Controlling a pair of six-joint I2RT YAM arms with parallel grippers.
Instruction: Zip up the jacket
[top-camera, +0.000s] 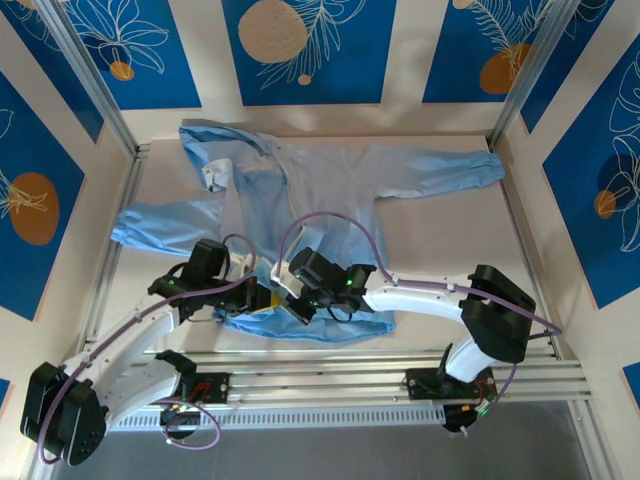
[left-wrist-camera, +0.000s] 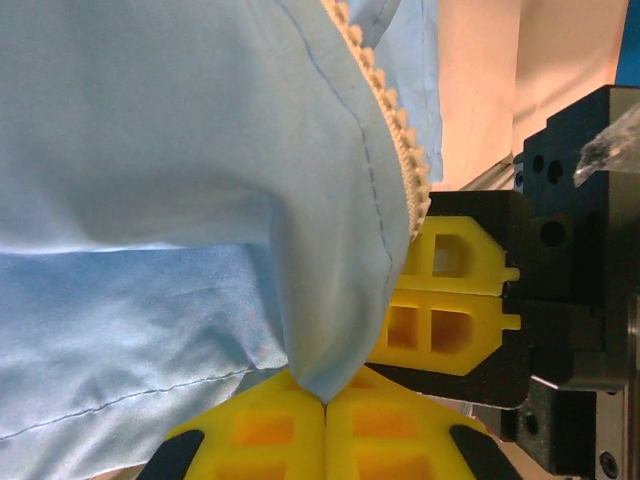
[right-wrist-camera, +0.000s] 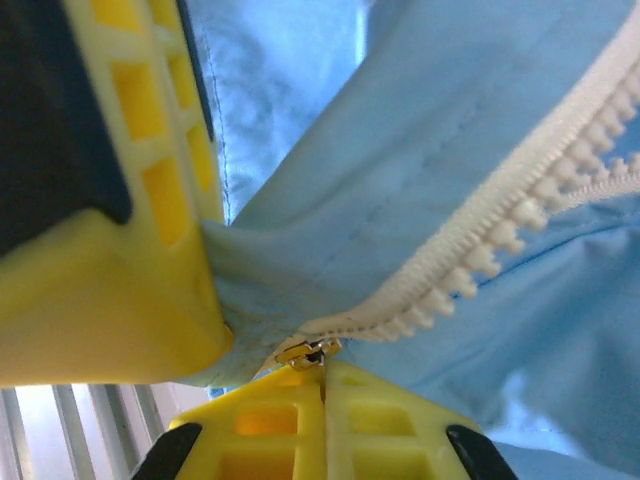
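Zip barely begun, both grippers at the hem.
The left gripper (left-wrist-camera: 325, 405) is pinched closed on the hem of the jacket (top-camera: 380, 180), which lies spread on the table (top-camera: 450, 250). Just beside it, the right gripper (right-wrist-camera: 322, 378) clamps the slider (right-wrist-camera: 306, 352). Above it the zipper (right-wrist-camera: 520, 215) teeth lie apart, so nearly all remains.

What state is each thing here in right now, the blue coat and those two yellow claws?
Jacket: spread on the table, sleeves out, bottom edge pinched by both grippers.
Zipper: undone; its tooth rows part just above the metal slider.
Left gripper: shut on a corner of the jacket's fabric.
Right gripper: shut on the zipper's bottom end, at the slider.
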